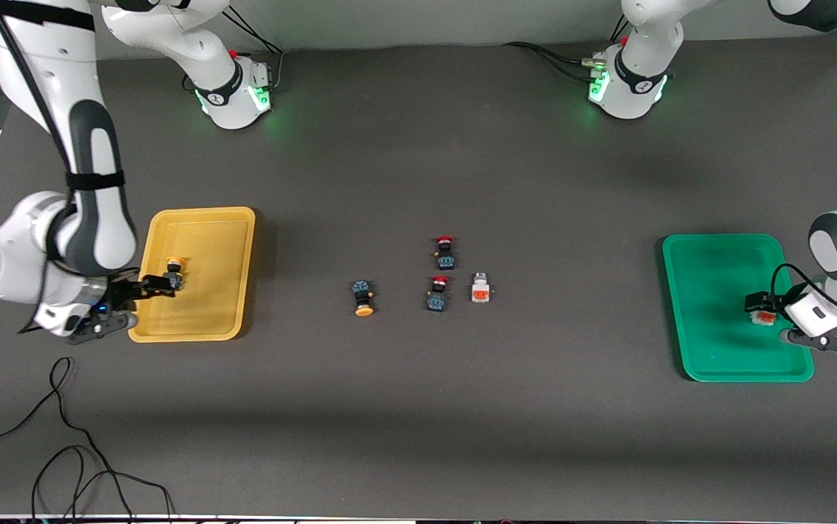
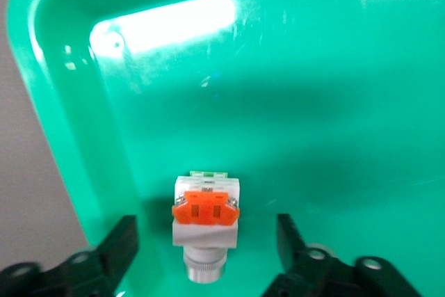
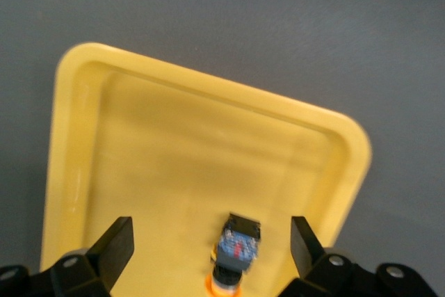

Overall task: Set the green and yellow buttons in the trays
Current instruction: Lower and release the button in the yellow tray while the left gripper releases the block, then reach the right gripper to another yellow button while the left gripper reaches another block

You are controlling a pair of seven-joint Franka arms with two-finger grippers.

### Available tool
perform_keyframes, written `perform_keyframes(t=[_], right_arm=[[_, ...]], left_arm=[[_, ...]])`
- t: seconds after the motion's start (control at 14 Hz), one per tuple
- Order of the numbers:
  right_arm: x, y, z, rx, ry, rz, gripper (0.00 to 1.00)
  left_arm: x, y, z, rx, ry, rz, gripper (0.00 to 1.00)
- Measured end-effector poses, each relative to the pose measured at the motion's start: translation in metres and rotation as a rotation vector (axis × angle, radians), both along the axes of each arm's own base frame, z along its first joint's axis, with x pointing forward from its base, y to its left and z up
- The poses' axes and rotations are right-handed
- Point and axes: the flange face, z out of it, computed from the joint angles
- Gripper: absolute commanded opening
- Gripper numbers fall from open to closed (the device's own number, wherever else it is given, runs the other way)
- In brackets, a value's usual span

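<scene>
A: Status of the buttons?

B: 2 of 4 placed, by my read. One dark-bodied button with orange-yellow cap (image 1: pixel 174 271) lies in the yellow tray (image 1: pixel 229 218), at the right arm's end of the tabletop (image 1: pixel 418 422). One white-bodied button with orange-red patch (image 1: pixel 762 317) lies in the green tray (image 1: pixel 709 244), at the left arm's end.

A: Jaws?

B: Right gripper (image 1: pixel 165 285) is well above the yellow tray, jaws wide, a finger on each side of the button, no contact seen in the right wrist view. Left gripper (image 1: pixel 764 309) is low over the green tray, jaws wide too; the left wrist view shows clear gaps between the fingers and the button. Both buttons look released.

A: Remaining?

B: 2 pcs near the tabletop centre. Second orange-yellow-capped button (image 1: pixel 363 297) lies on its side, toward the right arm's end of the group. Second white-bodied button (image 1: pixel 480 288) lies toward the left arm's end of it.

A: Other items?

B: 2 red-capped buttons, not task parts: one (image 1: pixel 437 292) just beside the white one, between it and the capped one; the other (image 1: pixel 445 252) farther from the front camera. Leave in place.

A: Est. progress?

B: Approx. half. Each arm has 1 more pick and 1 more place to do.
</scene>
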Motion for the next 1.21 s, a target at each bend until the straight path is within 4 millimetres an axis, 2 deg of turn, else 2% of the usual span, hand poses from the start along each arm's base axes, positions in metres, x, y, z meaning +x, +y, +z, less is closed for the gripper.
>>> perform_keyframes(t=[0.14,0.29,0.36,0.5,0.57,0.64,0.79,1.07,1.21], right_arm=[[0.016,0.011,0.063,-0.035,0.031,-0.01,1.0],[0.027,0.035,0.123,-0.05,0.027,-0.017,1.0],[0.031,0.051,0.145,-0.053,0.013,-0.022,1.0],[0.035,0.093,0.161,-0.068,-0.002,-0.06,1.0],[0.036,0.12,0.16,-0.079,-0.002,-0.092,1.0],[0.035,0.151,0.156,-0.093,-0.001,-0.122,1.0],[0.032,0.222,0.146,-0.103,-0.026,-0.183,1.0],[0.011,0.358,0.114,-0.072,-0.068,-0.32,1.0],[-0.005,0.409,0.102,-0.08,-0.098,-0.333,1.0]], left_arm=[[0.005,-0.007,0.037,-0.01,0.046,-0.008,1.0],[0.007,-0.02,0.096,-0.022,0.125,-0.02,0.99],[0.008,-0.029,0.13,-0.025,0.163,-0.025,0.99],[0.014,-0.052,0.197,-0.02,0.204,-0.03,0.98],[0.017,-0.067,0.225,-0.013,0.213,-0.022,0.98],[0.02,-0.086,0.244,-0.006,0.218,-0.003,0.98],[0.027,-0.136,0.256,-0.011,0.217,0.063,0.98],[0.034,-0.254,0.24,-0.086,0.249,0.177,0.98],[0.035,-0.306,0.232,-0.082,0.24,0.219,0.98]])
